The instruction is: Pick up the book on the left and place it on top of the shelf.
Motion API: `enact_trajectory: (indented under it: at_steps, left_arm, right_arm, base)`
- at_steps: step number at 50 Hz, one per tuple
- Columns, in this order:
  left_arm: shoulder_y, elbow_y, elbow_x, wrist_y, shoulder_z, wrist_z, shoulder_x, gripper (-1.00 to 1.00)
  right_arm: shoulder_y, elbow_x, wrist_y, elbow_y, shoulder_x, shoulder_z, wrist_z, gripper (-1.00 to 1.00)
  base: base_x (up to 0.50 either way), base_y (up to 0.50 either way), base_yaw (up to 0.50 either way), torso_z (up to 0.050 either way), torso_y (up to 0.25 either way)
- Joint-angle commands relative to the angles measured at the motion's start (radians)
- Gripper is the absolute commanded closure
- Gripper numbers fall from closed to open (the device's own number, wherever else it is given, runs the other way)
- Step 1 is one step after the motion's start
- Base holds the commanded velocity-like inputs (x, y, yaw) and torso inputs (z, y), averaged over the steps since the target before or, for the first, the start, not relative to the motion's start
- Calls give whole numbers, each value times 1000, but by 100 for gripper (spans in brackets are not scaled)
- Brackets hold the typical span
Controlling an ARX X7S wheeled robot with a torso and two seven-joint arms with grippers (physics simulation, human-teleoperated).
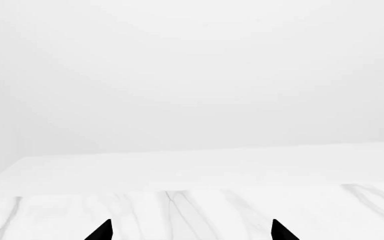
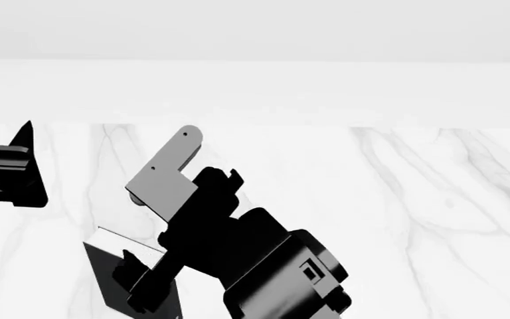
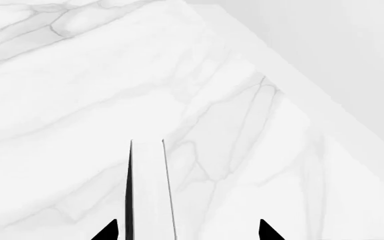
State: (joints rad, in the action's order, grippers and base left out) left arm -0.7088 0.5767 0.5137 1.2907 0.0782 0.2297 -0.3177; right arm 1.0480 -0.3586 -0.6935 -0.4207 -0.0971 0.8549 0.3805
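The book (image 3: 146, 195) shows edge-on in the right wrist view, a white page edge between thin black covers. It lies inside the span of my right gripper (image 3: 188, 231), close to one fingertip, and the jaws stand wide apart without visibly touching it. In the head view the book (image 2: 104, 269) is a dark slab at the bottom left, with my right gripper (image 2: 140, 289) down over it. My left gripper (image 1: 192, 231) is open with only bare marble between its tips; one of its fingers (image 2: 23, 143) shows at the far left. The shelf is out of view.
Everything rests on a white marble table (image 2: 414, 199) with grey veins. Its far edge meets a plain white wall (image 2: 255, 33). My black right arm (image 2: 264, 266) and its grey bracket (image 2: 162, 176) cover the lower middle of the head view.
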Motion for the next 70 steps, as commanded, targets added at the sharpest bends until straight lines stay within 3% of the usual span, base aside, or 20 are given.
enact_trajectory:
  at_steps: [1,14,24,35,50,51,70]
  left_arm:
    - [5,-3,3,-6,-3,3,-3,-100]
    - [8,-5,9,-10,-5,6,-7,-100]
    - [10,-12,15,-19,-7,4,-6,-100]
    - [10,-9,22,-18,-4,8,-8,-100]
    - [18,-2,29,-21,-3,12,-17,-100]
    - [18,-3,29,-22,-3,13,-17,-100]
    - [21,-8,35,-28,-9,18,-21,-100]
  right_arm:
    - [-23,10,11,22,-23,99,88,-100]
    - [7,35,80,-173,35,82,45,-100]
    - [9,26,94,-181,34,83,45,-100]
    - [-11,29,104,-171,32,119,59,-100]
    - [14,21,179,-381,94,207,34,-100]
    - [16,13,184,-385,94,215,30,100]
    - [44,-86,231,-411,87,275,-41,100]
  base:
    - [0,0,0,0,0]
    - [0,0,0,0,0]
    - [0,0,0,0,0]
    - [0,0,0,0,0]
    - [0,0,0,0,0]
    - [0,0,0,0,0]
    - [1,0,2,0,0]
